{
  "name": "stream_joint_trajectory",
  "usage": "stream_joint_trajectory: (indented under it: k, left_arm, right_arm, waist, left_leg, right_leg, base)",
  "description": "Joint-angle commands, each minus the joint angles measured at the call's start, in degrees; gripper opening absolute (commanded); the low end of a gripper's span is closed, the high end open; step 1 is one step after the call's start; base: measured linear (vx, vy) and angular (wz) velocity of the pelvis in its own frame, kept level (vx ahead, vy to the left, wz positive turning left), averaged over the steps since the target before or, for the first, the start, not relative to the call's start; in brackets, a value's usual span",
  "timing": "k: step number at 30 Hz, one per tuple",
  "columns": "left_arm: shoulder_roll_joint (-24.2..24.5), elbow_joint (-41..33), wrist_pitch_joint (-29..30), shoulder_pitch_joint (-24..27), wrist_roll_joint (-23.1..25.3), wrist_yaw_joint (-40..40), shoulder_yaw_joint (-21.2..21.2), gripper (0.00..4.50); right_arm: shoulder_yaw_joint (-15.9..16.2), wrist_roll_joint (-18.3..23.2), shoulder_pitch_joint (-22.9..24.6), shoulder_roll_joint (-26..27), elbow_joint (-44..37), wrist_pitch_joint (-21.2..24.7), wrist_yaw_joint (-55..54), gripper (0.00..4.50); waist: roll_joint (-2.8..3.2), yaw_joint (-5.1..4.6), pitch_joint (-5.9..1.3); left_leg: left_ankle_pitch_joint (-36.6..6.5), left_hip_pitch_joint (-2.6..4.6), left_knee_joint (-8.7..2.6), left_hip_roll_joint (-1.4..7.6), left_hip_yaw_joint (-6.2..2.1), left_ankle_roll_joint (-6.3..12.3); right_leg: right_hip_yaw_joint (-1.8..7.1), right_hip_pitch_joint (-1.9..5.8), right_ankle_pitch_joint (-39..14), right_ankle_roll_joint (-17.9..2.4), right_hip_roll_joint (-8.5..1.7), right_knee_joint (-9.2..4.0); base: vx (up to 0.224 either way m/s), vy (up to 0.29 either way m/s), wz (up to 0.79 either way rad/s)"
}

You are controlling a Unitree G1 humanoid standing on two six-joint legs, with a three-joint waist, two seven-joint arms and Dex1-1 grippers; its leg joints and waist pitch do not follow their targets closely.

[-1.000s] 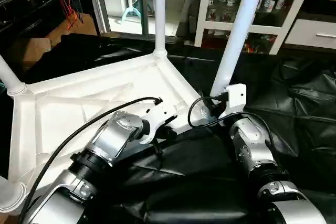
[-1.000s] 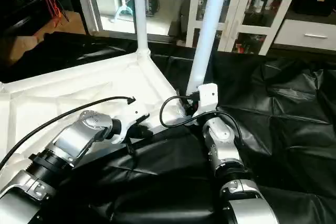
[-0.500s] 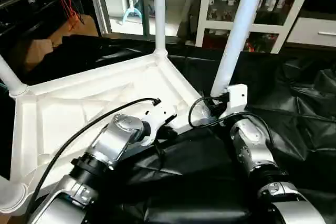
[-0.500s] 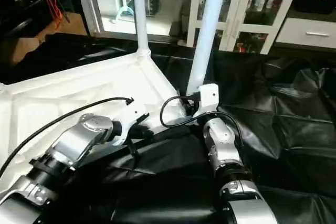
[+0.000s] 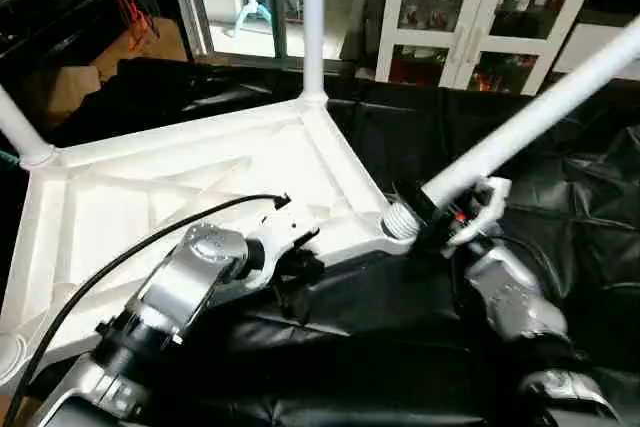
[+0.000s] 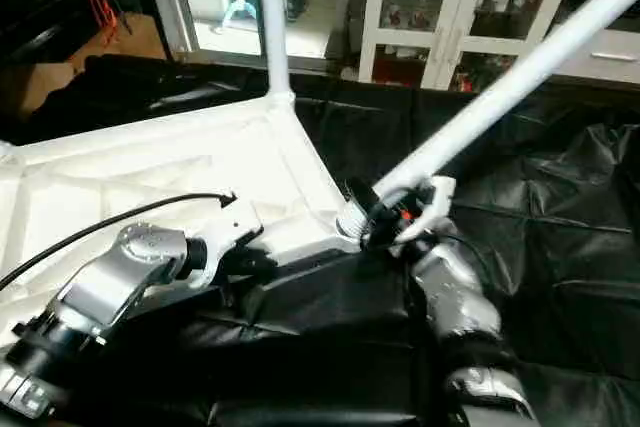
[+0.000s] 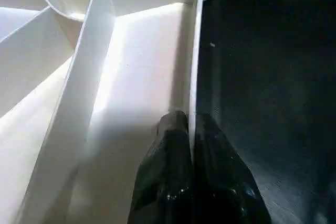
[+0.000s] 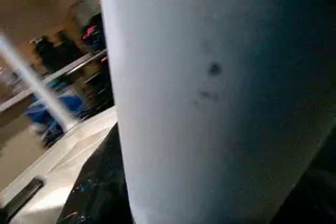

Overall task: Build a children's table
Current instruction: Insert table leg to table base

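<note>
Four legs belong to this build, and the fourth leg (image 5: 530,117), upright in its socket a second ago, now leans steeply toward two o'clock with its ribbed foot at the tabletop's (image 5: 200,197) near corner socket (image 5: 398,222) and the right pincer (image 5: 450,222) clasped round its lower end. The left pincer (image 7: 190,129) is clenched on the tabletop's thin near rim, steadying the upturned top on the black sheet (image 5: 560,167) with the far legs (image 5: 312,17) seated. By my reading that leg has tipped out of true and needs righting before it can be pressed home.
</note>
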Motion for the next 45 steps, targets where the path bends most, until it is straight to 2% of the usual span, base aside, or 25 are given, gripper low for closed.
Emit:
stream_joint_trajectory:
  k: [1, 2, 3, 6, 7, 8, 9, 10, 13, 14, 15, 16, 18, 20, 22, 23, 24, 25, 27, 29, 31, 35, 38, 41, 45]
  left_arm:
    - [2.31, 2.12, 0.96, 1.38, 0.19, 2.93, 3.98, 0.0]
    - [2.31, 2.12, 0.96, 1.38, 0.19, 2.93, 3.98, 0.0]
    - [2.46, 1.69, 1.05, 1.5, 0.13, 2.81, 3.81, 0.0]
    - [2.54, 1.43, 1.11, 1.57, 0.11, 2.73, 3.72, 0.0]
    - [2.73, 1.2, 1.11, 1.65, 0.24, 2.64, 3.56, 0.0]
    - [3.03, 1.09, 1.06, 1.69, 0.4, 2.53, 3.49, 0.0]
    - [3.17, 0.97, 1.07, 1.73, 0.48, 2.51, 3.49, 0.0]
    - [3.32, 0.77, 1.17, 1.8, 0.54, 2.43, 3.47, 0.0]
    - [3.41, 0.49, 1.35, 1.88, 0.52, 2.38, 3.5, 0.0]
    - [3.46, 0.37, 1.36, 1.88, 0.43, 2.31, 3.44, 0.0]
    - [3.53, 0.23, 1.37, 1.91, 0.36, 2.27, 3.41, 0.0]
    - [3.58, 0.21, 1.08, 1.9, 0.16, 2.02, 3.36, 0.0]
    - [3.72, 0.16, 0.39, 1.91, -0.14, 1.28, 3.14, 0.0]
    - [3.86, 0.04, -0.08, 1.99, -0.31, 0.84, 3.01, 0.0]
    - [4.07, -0.43, -0.17, 2.22, -0.64, 0.15, 2.8, 0.0]
    - [4.26, -0.72, -0.64, 2.4, -0.67, -0.34, 2.55, 0.0]
    - [4.26, -0.72, -0.64, 2.4, -0.67, -0.34, 2.55, 0.0]
    - [4.56, -1.12, -1.86, 2.77, -0.62, -1.19, 2.15, 0.0]
    - [4.56, -1.12, -1.86, 2.77, -0.62, -1.19, 2.15, 0.0]
    - [4.96, -2.2, -4.32, 3.68, -1.21, -3.18, 1.56, 0.0]
    - [5.61, -3.51, -5.53, 4.45, -1.79, -5.07, 0.57, 0.0]
    - [6.17, -4.15, -6.76, 4.74, -1.86, -6.62, -0.39, 0.0]
    - [6.47, -4.46, -7.5, 4.9, -1.89, -7.35, -0.58, 0.0]
    - [6.47, -4.12, -8.12, 4.83, -1.39, -7.37, -0.29, 0.0]
    - [6.58, -3.97, -8.38, 4.81, -1.07, -7.49, -0.16, 0.0]
  right_arm:
    - [4.76, -5.84, 4.71, -3.6, -0.81, -0.53, 4.77, 1.95]
    - [4.76, -5.84, 4.71, -3.6, -0.81, -0.53, 4.77, 1.95]
    - [6.92, -8.07, 5.49, -4.66, -1.36, -1.91, 6.24, 1.95]
    - [8.17, -9.38, 5.92, -5.29, -1.66, -2.71, 7.06, 1.95]
    - [10.46, -12.06, 6.52, -6.79, -1.57, -5.32, 8.84, 1.95]
    - [12.62, -15.1, 6.77, -8.82, -0.87, -8.34, 10.51, 1.95]
    - [13.31, -16.24, 6.88, -9.67, -0.66, -9.3, 11.01, 1.95]
    - [14.3, -17.68, 6.95, -10.84, -0.23, -10.43, 11.9, 1.95]
    - [15.12, -18.89, 7.02, -11.91, 0.46, -11.2, 12.43, 1.95]
    - [15.32, -19.21, 6.9, -12.15, 1.5, -11.68, 11.9, 1.95]
    - [15.37, -19.35, 6.85, -12.23, 2.13, -11.94, 11.42, 1.94]
    - [14.39, -18.55, 6.45, -11.67, 3.11, -11.72, 10.8, 1.94]
    - [9.93, -13.74, 4.75, -9.23, 3.59, -8.88, 8.71, 1.94]
    - [8.04, -11.1, 3.96, -8.23, 3.39, -7.18, 8.39, 1.94]
    - [5.51, -6.55, 2.78, -6.93, 1.46, -4.18, 8.91, 1.94]
    - [4.13, -3.56, 1.99, -6.4, -0.17, -2.02, 10.22, 1.94]
    - [4.13, -3.56, 1.99, -6.4, -0.17, -2.02, 10.22, 1.94]
    - [1.88, 0.29, 0.54, -5.51, -2.25, 0.01, 11.02, 1.94]
    - [1.88, 0.29, 0.54, -5.51, -2.25, 0.01, 11.02, 1.94]
    - [-0.42, 3.48, -1.56, -3.94, -3.89, -1.27, 9.07, 1.94]
    - [-0.9, 3.63, -2.71, -2.79, -5.09, -1.5, 8.66, 1.94]
    - [3.02, -1.76, -2.34, -2.27, -3.37, -4.79, 10.75, 1.94]
    - [4.57, -3.64, -2.31, -2.02, -1.71, -6.45, 11.59, 1.94]
    - [5.93, -4.52, -1.47, -1.94, -0.84, -5.74, 13.06, 1.94]
    - [7.08, -6.47, -0.64, -2.69, 0.1, -7.55, 14.08, 1.94]
  waist:
    - [-0.89, 0.47, -1.82]
    - [-0.93, 0.52, -1.76]
    - [-1.01, 0.48, -1.57]
    - [-0.94, 0.13, -1.17]
    - [-1.27, -0.12, -1.17]
    - [-1.28, -0.1, -1.2]
    - [-1.57, -0.17, -1.28]
    - [-1.55, -0.18, -1.25]
    - [-1.46, -0.38, -1.48]
    - [-1.88, -0.68, -1.61]
    - [-1.72, -0.73, -1.61]
    - [-1.66, -0.81, -1.61]
    - [-1.54, -0.94, -1.61]
    - [-1.54, -0.95, -1.7]
    - [-1.52, -0.89, -1.82]
    - [-1.56, -0.87, -1.9]
    - [-1.59, -0.84, -2.01]
    - [-1.6, -0.74, -2.13]
    - [-1.62, -0.63, -2.42]
    - [-1.65, -0.34, -2.59]
    - [-1.5, -0.04, -2.44]
    - [-1.3, 0.92, -2.24]
    - [-1.31, 1.43, -2.29]
    - [-1.38, 1.72, -2.48]
    - [-1.45, 1.98, -2.57]
  left_leg:
    - [5.47, 0.16, -2.77, 3.42, -1.22, 12.11]
    - [4.5, 0.12, -2.73, 3.49, -1.19, 11.84]
    - [2.69, 0.1, -2.87, 3.45, -1.16, 11.1]
    - [-0.62, 0.02, -3.28, 3.47, -1.16, 9.01]
    - [-1.48, 0.02, -3.37, 3.51, -1.15, 8.26]
    - [-1.36, -0.08, -3.27, 3.44, -1.16, 7.86]
    - [-0.63, -0.19, -3.05, 3.26, -1.13, 7.96]
    - [-0.3, -0.11, -2.99, 3.15, -1.04, 8.15]
    - [1.23, -0.1, -2.6, 3.0, -0.89, 8.64]
    - [2.51, -0.52, -2.61, 2.98, -1.1, 9.43]
    - [3.08, -0.2, -2.52, 3.0, -1.12, 10.33]
    - [3.05, -0.16, -2.48, 3.05, -1.12, 10.7]
    - [3.13, -0.09, -2.58, 3.23, -1.14, 11.23]
    - [3.43, 0.05, -2.58, 3.43, -1.25, 11.3]
    - [4.27, 0.08, -2.44, 3.44, -1.26, 11.74]
    - [5.17, 0.03, -2.32, 3.38, -1.29, 12.16]
    - [5.71, -0.02, -2.19, 3.36, -1.27, 12.42]
    - [7.02, -0.03, -2.02, 3.31, -1.27, 12.94]
    - [9.19, -0.16, -1.76, 3.19, -1.33, 13.78]
    - [11.37, -0.27, -1.37, 3.02, -1.28, 14.3]
    - [10.7, -0.17, -1.38, 3.09, -1.17, 14.08]
    - [8.22, 0.19, -1.47, 3.28, -0.91, 11.99]
    - [8.5, 0.18, -1.47, 3.2, -0.92, 11.25]
    - [10.24, 0.13, -1.27, 3.05, -0.93, 11.55]
    - [10.41, -0.06, -1.15, 2.86, -0.93, 11.59]
  right_leg:
    - [2.12, 2.08, 20.65, -15.48, -4.87, -2.8]
    - [2.05, 1.95, 19.06, -15.48, -4.91, -2.91]
    - [2.06, 1.95, 15.74, -15.23, -4.84, -3.17]
    - [2.25, 1.82, 8.31, -15.2, -4.89, -3.77]
    - [2.32, 1.88, 6.54, -15.37, -4.86, -3.92]
    - [2.3, 1.94, 6.39, -15.28, -4.78, -3.9]
    - [2.31, 2.07, 7.27, -15.27, -4.73, -3.78]
    - [2.36, 1.99, 7.79, -15.23, -4.69, -3.84]
    - [2.45, 1.94, 10.57, -16.29, -4.59, -3.65]
    - [2.36, 2.37, 14.13, -16.17, -4.52, -3.14]
    - [2.24, 2.13, 15.6, -16.42, -4.48, -3.09]
    - [2.28, 2.09, 15.99, -16.61, -4.54, -3.06]
    - [2.33, 2.07, 16.3, -17.45, -4.61, -2.92]
    - [2.26, 1.96, 16.52, -18.01, -4.6, -2.82]
    - [2.3, 2.15, 17.75, -18.37, -4.63, -2.63]
    - [2.28, 2.24, 19.23, -18.49, -4.58, -2.43]
    - [2.33, 2.33, 20.36, -18.47, -4.64, -2.28]
    - [2.29, 2.34, 22.37, -18.45, -4.62, -2.04]
    - [2.25, 2.48, 26.08, -18.03, -4.56, -1.55]
    - [2.22, 2.4, 29.86, -17.21, -4.37, -1.07]
    - [2.23, 2.0, 29.83, -16.8, -4.42, -1.03]
    - [2.22, 1.59, 24.11, -16.72, -4.37, -1.22]
    - [2.25, 1.69, 23.72, -16.63, -4.3, -1.07]
    - [2.27, 1.88, 26.49, -16.37, -4.18, -0.7]
    - [2.16, 2.01, 28.36, -15.6, -4.16, -0.57]
  base:
    - [0.0, 0.0, 0.0]
    - [0.0, 0.0, 0.0]
    - [0.0, 0.0, 0.0]
    - [0.0, 0.0, 0.0]
    - [0.0, 0.0, 0.0]
    - [0.0, 0.0, 0.0]
    - [0.0, 0.0, 0.0]
    - [0.0, 0.0, 0.0]
    - [0.0, 0.0, 0.0]
    - [0.0, 0.0, 0.0]
    - [0.0, 0.0, 0.0]
    - [0.0, 0.0, 0.0]
    - [0.0, 0.0, 0.0]
    - [0.0, 0.0, 0.0]
    - [0.0, 0.0, 0.0]
    - [0.0, 0.0, 0.0]
    - [0.0, 0.0, 0.0]
    - [0.0, 0.0, 0.0]
    - [0.0, 0.0, 0.0]
    - [0.0, 0.0, 0.0]
    - [0.0, 0.0, 0.0]
    - [0.0, 0.0, 0.0]
    - [0.0, 0.0, 0.0]
    - [0.0, 0.0, 0.0]
    - [0.0, 0.0, 0.0]
